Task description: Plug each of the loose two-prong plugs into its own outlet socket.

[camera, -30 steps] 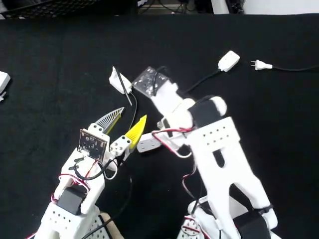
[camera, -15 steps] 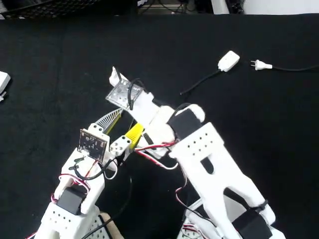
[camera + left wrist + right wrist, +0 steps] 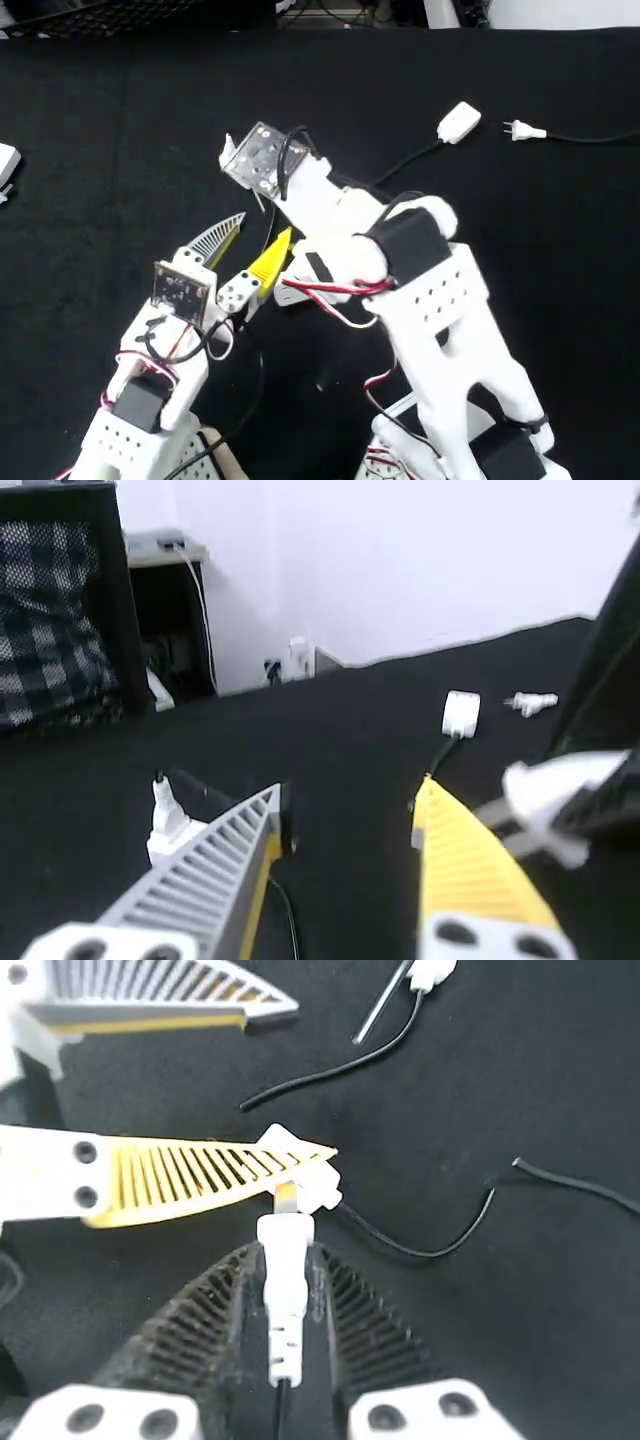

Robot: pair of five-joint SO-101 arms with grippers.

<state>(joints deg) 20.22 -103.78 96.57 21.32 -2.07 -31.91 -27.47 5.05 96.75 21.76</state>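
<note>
The right gripper [image 3: 285, 1252] is clenched on a plug [image 3: 283, 1310]. Its prongs are in the air, well above a socket [image 3: 305, 1182] on the table below the left gripper [image 3: 348, 790], which is released and holds nothing. The prongs are not seated yet. Well apart from the left gripper, a second plug [image 3: 522, 130] and second socket [image 3: 458, 122] lie unjoined on the table [image 3: 120, 100].

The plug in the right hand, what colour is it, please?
The plug is white; right wrist view shows it best.

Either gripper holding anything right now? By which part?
The right gripper is shut on a white plug, clamped on the sides of its body, prongs sticking out ahead. The left gripper is open and empty.
</note>
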